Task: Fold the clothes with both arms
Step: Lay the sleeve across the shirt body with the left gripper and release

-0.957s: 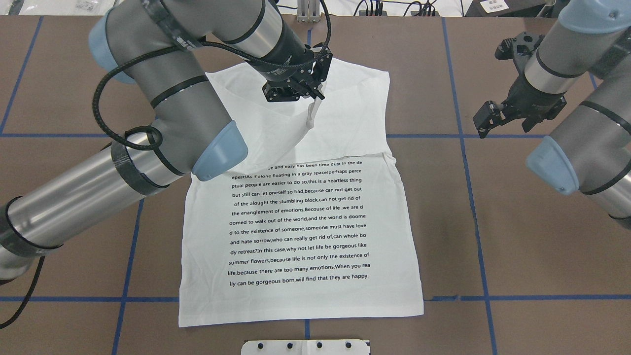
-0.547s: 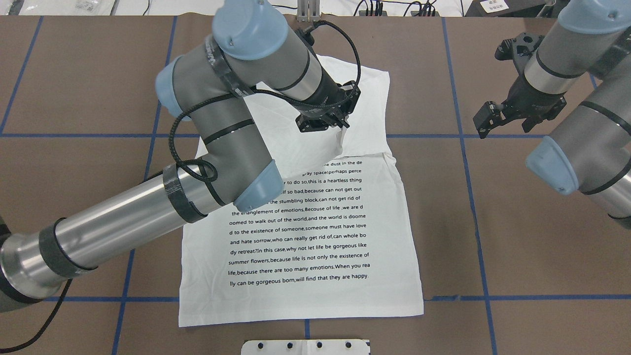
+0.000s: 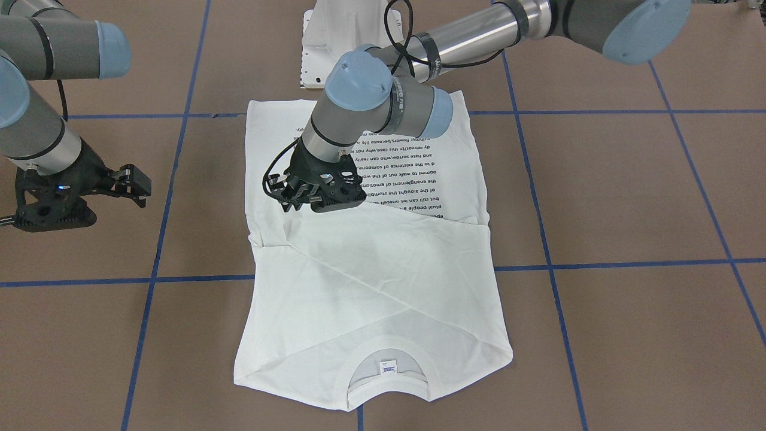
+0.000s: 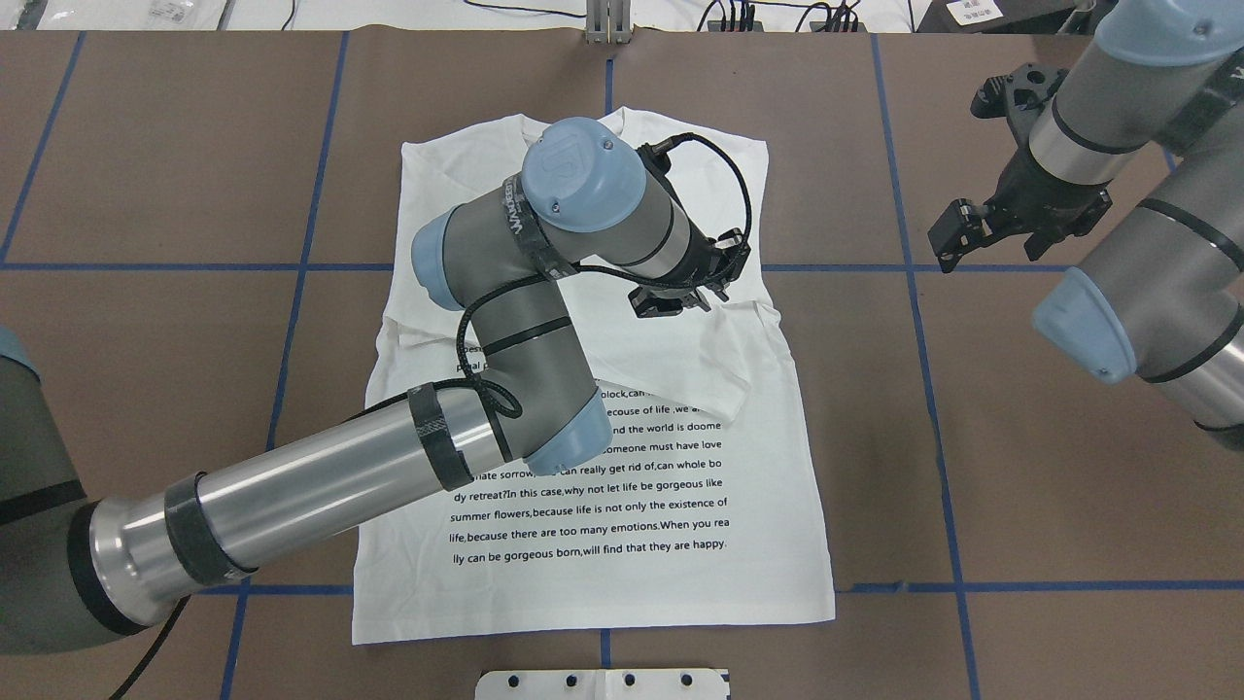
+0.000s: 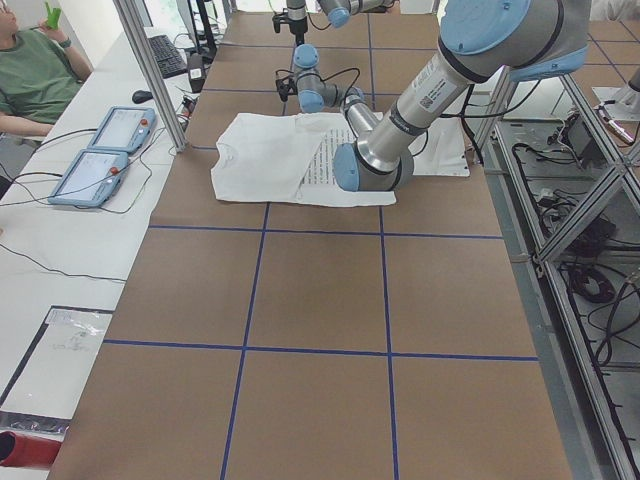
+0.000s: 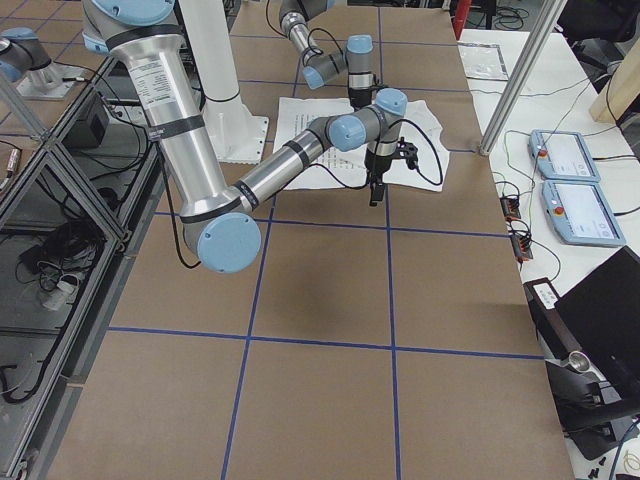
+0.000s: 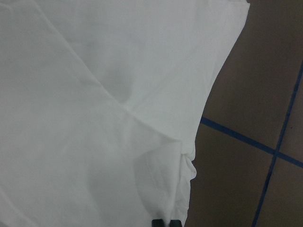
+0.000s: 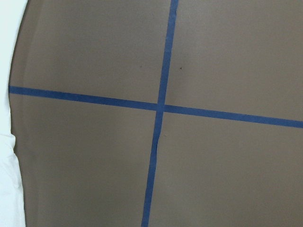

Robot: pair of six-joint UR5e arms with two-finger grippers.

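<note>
Sleeves lie crossed over the collar half of the white T-shirt [image 4: 603, 569], spread mid-tabletop [image 4: 146, 146] with its collar toward the far edge. The left claw [image 4: 671, 299], nearly closed, hovers over sleeve cloth. The right claw [image 4: 991, 248] hovers aside, spread wide. The body folds look still to do.

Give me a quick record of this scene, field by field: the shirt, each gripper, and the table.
T-shirt: flat on the table, printed text up, collar-end half covered by folded plain white fabric
Left gripper: low over the shirt's folded part, grip unclear
Right gripper: open, empty, above the table beside the shirt
Neck label: visible inside the collar
</note>
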